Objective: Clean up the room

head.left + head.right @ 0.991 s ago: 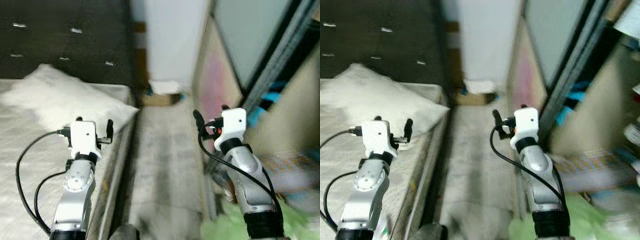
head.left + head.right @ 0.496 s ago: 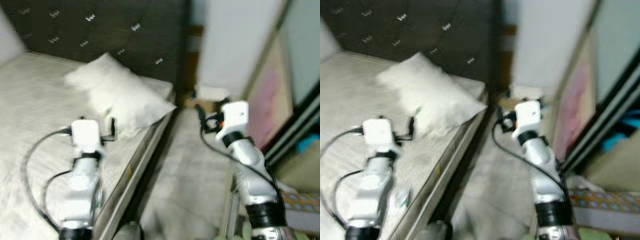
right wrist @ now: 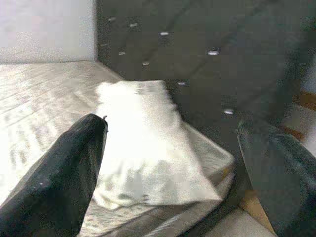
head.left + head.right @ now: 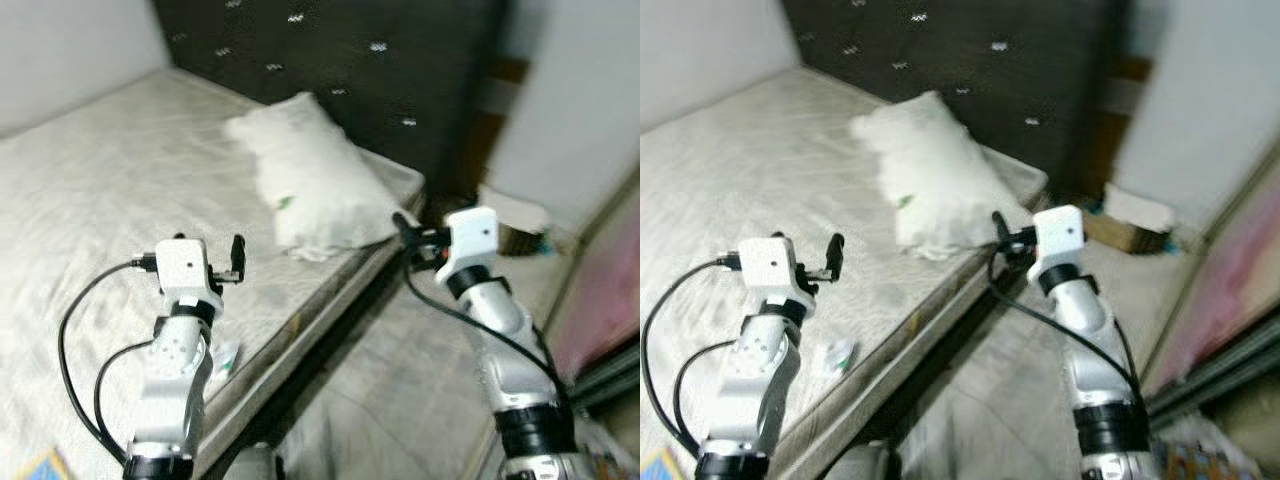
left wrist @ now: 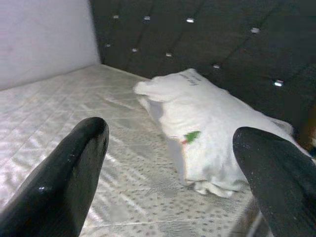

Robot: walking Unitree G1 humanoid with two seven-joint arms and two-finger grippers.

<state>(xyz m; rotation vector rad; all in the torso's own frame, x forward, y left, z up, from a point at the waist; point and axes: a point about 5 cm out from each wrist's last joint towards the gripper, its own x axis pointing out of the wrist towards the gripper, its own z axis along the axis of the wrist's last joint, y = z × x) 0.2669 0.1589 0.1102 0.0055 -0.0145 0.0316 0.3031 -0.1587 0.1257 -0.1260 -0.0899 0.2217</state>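
Looking down from the head views, a white pillow (image 4: 308,172) lies at the upper middle of the frame on the bed (image 4: 90,180), against the dark headboard (image 4: 330,50). A small wrapper (image 4: 838,354) sits near the mattress edge, lower left. In the left wrist view, the left gripper (image 5: 173,168) is spread, empty. In the right wrist view, the right gripper (image 3: 173,163) is likewise spread, facing the pillow.
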